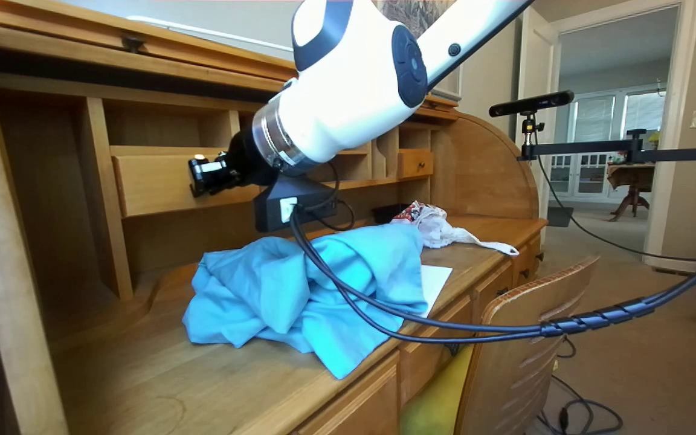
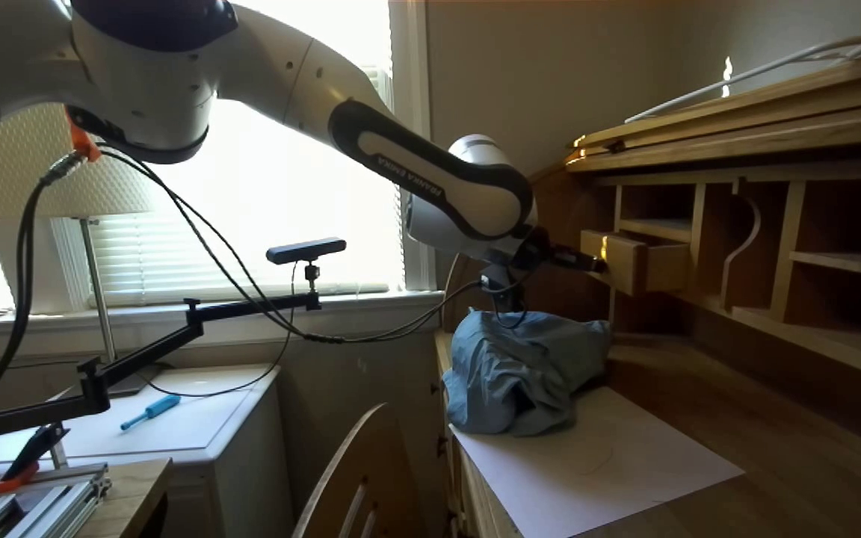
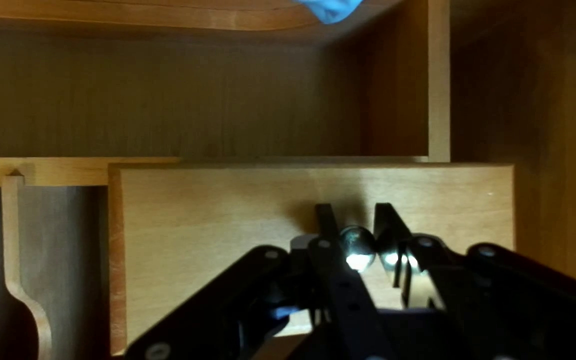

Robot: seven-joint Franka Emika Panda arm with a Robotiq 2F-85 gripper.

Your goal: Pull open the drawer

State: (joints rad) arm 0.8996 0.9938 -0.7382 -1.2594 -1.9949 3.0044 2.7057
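The light-oak drawer (image 1: 154,182) has a plain wide front and stands partly pulled out of the desk's upper shelf unit. Its side wall and open top show in an exterior view (image 2: 666,267). Its front also fills the middle of the wrist view (image 3: 208,225). The small round shiny knob (image 3: 358,247) sits between the two black fingers of my gripper (image 3: 353,212), which are close in against it on both sides. My gripper also shows at the drawer front in both exterior views (image 1: 198,175) (image 2: 596,261). The knob is hidden in the exterior views.
A blue cloth (image 1: 312,284) lies heaped on the desktop below the wrist, with white paper (image 2: 610,463) under it. Cubbyhole dividers (image 2: 785,246) flank the drawer. A narrow little drawer (image 1: 415,163) and a white-and-red cloth (image 1: 435,225) are farther along. A chair (image 1: 523,338) stands at the desk.
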